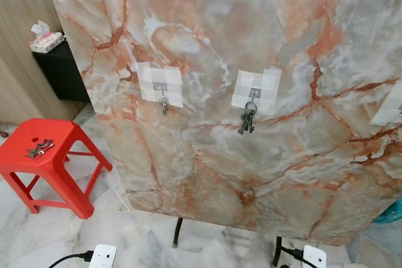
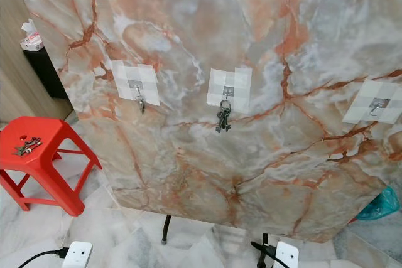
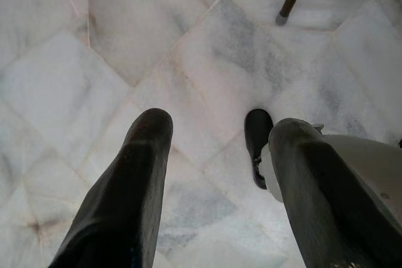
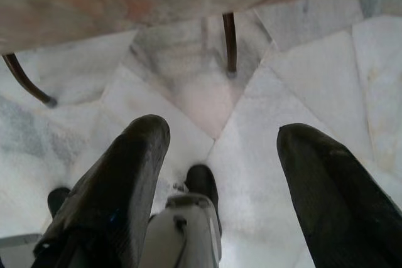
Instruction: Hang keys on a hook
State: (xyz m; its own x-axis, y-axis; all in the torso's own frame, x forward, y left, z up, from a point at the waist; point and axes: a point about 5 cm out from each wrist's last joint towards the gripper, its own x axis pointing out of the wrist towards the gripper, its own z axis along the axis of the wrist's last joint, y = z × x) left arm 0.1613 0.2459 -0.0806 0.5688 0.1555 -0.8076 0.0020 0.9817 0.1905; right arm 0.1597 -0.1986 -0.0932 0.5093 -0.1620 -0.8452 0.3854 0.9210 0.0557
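Note:
A marble-patterned board point(image 1: 264, 61) stands upright before me with taped hooks on it. A single key point(image 1: 163, 105) hangs on the left hook point(image 1: 161, 86). A bunch of keys point(image 1: 247, 119) hangs on the middle hook point(image 1: 254, 92). The right hook point(image 2: 376, 103) is bare. Another bunch of keys point(image 1: 39, 149) lies on a red plastic stool point(image 1: 53, 131) at the left. My left gripper point(image 3: 217, 136) hangs open over the floor, holding nothing. My right gripper point(image 4: 220, 142) hangs open too, above the tiles near the board's legs.
The board rests on dark metal legs point(image 1: 178, 231). Two white power strips point(image 1: 102, 256) with black cables lie on the marble floor in front. A tissue pack point(image 1: 45, 39) sits on a dark cabinet at the far left. A teal bag point(image 2: 380, 204) lies at the right.

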